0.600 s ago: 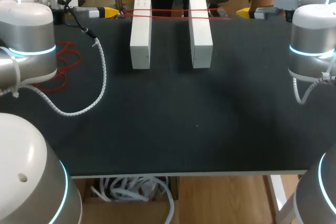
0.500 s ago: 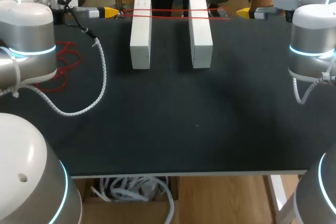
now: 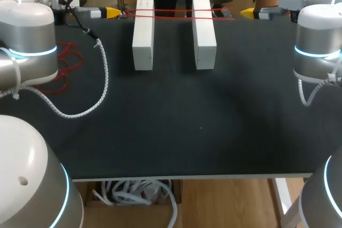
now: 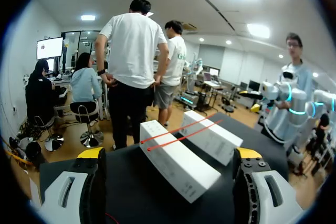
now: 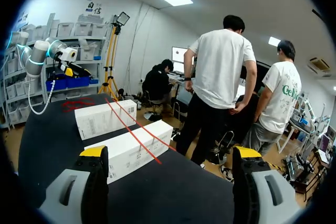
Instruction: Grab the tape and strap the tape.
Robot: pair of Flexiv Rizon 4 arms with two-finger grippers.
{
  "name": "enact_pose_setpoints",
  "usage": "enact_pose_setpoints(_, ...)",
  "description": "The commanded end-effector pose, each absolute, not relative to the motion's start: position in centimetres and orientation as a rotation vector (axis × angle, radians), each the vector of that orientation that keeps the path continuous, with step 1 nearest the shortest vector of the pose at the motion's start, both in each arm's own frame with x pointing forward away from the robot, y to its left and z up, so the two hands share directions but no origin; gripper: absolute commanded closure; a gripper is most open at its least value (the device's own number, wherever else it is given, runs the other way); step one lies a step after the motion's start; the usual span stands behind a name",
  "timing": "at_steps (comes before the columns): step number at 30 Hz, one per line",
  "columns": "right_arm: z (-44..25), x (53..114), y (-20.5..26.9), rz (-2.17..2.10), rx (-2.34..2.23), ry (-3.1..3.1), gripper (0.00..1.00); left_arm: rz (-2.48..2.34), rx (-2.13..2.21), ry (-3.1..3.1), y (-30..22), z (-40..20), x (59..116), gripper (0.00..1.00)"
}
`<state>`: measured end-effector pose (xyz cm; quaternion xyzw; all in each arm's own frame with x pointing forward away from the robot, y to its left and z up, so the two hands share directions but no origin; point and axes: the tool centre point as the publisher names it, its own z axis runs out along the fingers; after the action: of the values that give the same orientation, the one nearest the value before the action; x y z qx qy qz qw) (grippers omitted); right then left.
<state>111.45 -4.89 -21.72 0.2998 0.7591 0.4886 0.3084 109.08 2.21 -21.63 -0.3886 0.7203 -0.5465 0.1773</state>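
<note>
tabletop point(image 3: 203, 132) | white boxes point(image 3: 143, 33) side by side | red tape point(image 3: 176, 14) stretched across their far ends | left gripper point(image 3: 114, 12), right gripper point(image 3: 247, 12) both released, flanking tape; step: grab pending; next: likely clamp each tape end squarely

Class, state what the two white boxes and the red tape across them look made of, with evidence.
Left white box and right white box: probably matte cardboard, given crisp edges and dull faces. Red tape: thin plastic or fabric, unclear which; narrow taut lines.
</note>
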Motion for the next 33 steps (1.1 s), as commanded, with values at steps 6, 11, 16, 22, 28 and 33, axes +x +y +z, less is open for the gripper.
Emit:
enact_pose_setpoints(6,-21.7,111.4,-4.9,1.291,0.792,2.009,0.00,-1.590,-0.759,2.251,3.0,-22.3,109.6,0.00)
enact_pose_setpoints(11,-21.7,111.4,-4.9,1.291,0.792,2.009,0.00,-1.542,-0.309,2.426,1.6,-22.6,109.9,0.00)
enact_pose_setpoints(16,-21.7,111.4,-4.9,1.291,0.792,2.009,0.00,-1.535,-0.253,2.432,1.2,-22.6,109.9,0.00)
enact_pose_setpoints(22,-21.7,111.4,-4.9,1.291,0.792,2.009,0.00,-1.535,-0.253,2.432,1.2,-22.6,109.9,0.00)
enact_pose_setpoints(28,-21.7,111.4,-4.9,1.291,0.792,2.009,0.00,-1.518,-0.141,2.439,1.5,-24.0,110.7,0.00)
enact_pose_setpoints(33,-21.7,111.4,-4.9,1.291,0.792,2.009,0.00,-1.527,0.001,2.404,1.7,-25.1,112.3,0.00)
